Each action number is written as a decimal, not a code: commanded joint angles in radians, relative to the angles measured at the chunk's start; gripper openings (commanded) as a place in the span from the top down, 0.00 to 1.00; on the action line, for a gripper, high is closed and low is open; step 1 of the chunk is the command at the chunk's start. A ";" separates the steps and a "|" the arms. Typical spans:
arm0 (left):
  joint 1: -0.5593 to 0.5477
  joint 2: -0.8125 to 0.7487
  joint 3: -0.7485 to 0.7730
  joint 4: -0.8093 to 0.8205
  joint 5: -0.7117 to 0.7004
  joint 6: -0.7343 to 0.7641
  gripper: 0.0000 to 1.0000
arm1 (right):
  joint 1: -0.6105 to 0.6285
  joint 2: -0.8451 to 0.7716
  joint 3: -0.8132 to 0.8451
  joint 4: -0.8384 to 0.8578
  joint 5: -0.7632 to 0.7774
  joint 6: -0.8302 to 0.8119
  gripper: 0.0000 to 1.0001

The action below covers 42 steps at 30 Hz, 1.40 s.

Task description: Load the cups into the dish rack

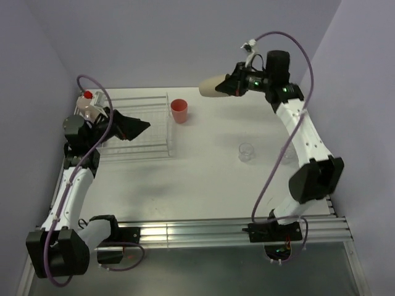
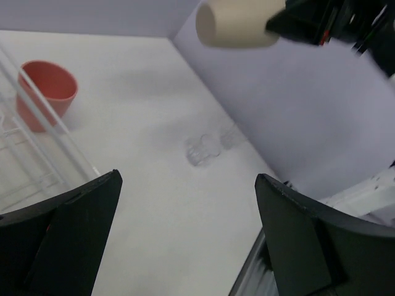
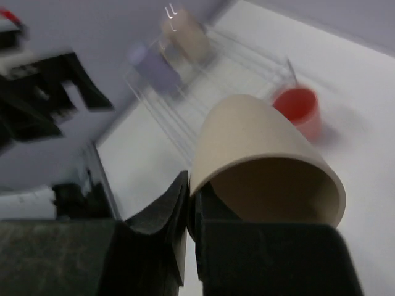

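My right gripper is shut on the rim of the tan cup and holds it on its side, high above the table's far end. In the right wrist view the fingers pinch the tan cup's wall. The coral-red cup stands upright on the table just right of the clear dish rack. My left gripper is open and empty above the rack. A lavender cup and a pale pink mug show blurred in the rack. A clear glass stands mid-right.
The left wrist view shows two clear glasses side by side near the right wall, the coral-red cup behind the rack's bars, and the tan cup aloft. Lavender walls enclose the table. A metal rail runs along the near edge.
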<state>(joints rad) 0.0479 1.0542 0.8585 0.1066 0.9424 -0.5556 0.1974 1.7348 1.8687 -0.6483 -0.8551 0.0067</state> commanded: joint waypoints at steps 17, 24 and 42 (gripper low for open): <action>-0.180 0.046 -0.013 0.559 -0.444 -0.897 0.01 | 0.111 -0.264 -0.727 1.665 0.056 1.596 1.00; -0.238 0.072 -0.021 0.561 -0.456 -0.866 0.01 | 0.168 -0.224 -0.658 1.673 0.044 1.557 1.00; -0.304 0.090 0.004 0.713 -0.398 -0.869 0.01 | 0.241 -0.155 -0.608 1.670 0.030 1.526 1.00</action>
<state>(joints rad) -0.2390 1.1439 0.8207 0.7197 0.5133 -1.4193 0.4297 1.5639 1.2072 0.9581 -0.8314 1.5490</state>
